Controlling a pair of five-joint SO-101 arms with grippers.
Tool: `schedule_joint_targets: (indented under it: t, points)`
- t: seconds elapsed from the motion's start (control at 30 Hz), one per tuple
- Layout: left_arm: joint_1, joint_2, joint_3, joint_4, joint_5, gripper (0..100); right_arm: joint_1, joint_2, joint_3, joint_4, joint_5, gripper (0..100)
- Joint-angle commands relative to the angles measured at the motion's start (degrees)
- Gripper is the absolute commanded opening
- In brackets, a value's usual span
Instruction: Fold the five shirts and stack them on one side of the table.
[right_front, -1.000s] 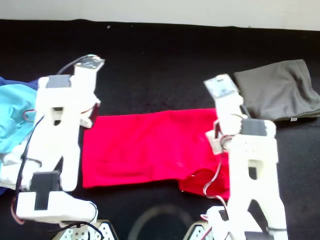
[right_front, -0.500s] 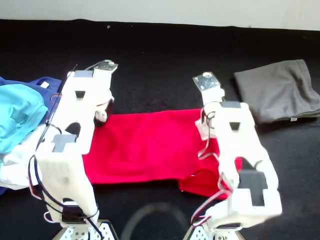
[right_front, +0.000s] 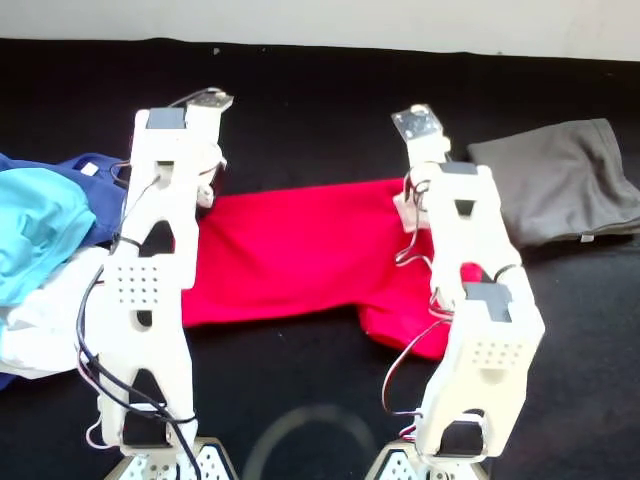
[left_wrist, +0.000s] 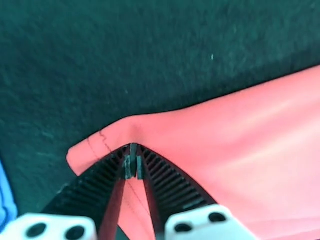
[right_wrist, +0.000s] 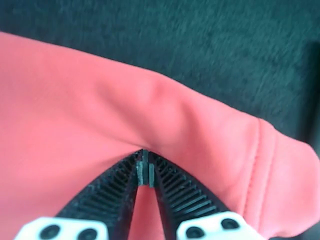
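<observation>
A red shirt (right_front: 300, 250) lies spread across the middle of the black table, partly folded. My left gripper (left_wrist: 133, 167) is shut on the red shirt (left_wrist: 240, 135) at its far left corner; in the high view that gripper (right_front: 205, 195) sits at the shirt's upper left edge. My right gripper (right_wrist: 145, 175) is shut on the red shirt (right_wrist: 75, 110) along its far edge near the right corner, which the high view places by the gripper (right_front: 412, 210) at the cloth's upper right. A folded grey shirt (right_front: 560, 180) lies at the right.
A heap of shirts, light blue (right_front: 35, 230), dark blue (right_front: 85, 170) and white (right_front: 40, 320), sits at the left edge. Both arm bases stand at the table's near edge. Bare black table (right_front: 320, 110) stretches beyond the red shirt.
Both arms have stretched away from the near edge, dragging the red shirt's far edge farther back. The shirt's near edge has shifted back with it.
</observation>
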Motion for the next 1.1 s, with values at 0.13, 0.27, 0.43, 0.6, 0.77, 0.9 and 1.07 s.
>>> schedule_joint_targets:
  t: [0.13, 0.27, 0.43, 0.6, 0.77, 0.9, 1.07]
  points:
    - [-1.4, 5.8, -21.8, 11.6, 0.4, 1, 1.0, 0.0, -10.5, 9.6, -0.7, 0.6]
    - [-2.0, 5.2, -24.8, 12.7, 0.5, 1, 1.0, 0.1, -15.6, 14.5, -0.8, 0.6]
    - [-2.5, -0.7, -18.9, 12.8, 0.5, 1, 0.8, 0.0, -20.3, 19.7, -0.8, 0.6]
    - [-1.2, -10.0, -2.0, 12.7, 0.5, 1, 0.8, 0.0, -25.2, 25.3, -0.8, 0.6]
    - [1.4, -12.5, 10.9, 11.6, 0.4, 1, -0.5, 0.2, -27.4, 29.4, -0.8, 0.6]
    - [1.0, -9.5, 12.4, 4.3, 0.4, 1, -2.9, 2.2, -25.6, 28.4, -0.4, 0.6]
    - [-0.6, -6.9, 12.4, -4.7, 0.4, 1, -3.6, 9.1, -24.8, 22.0, -0.7, 0.6]
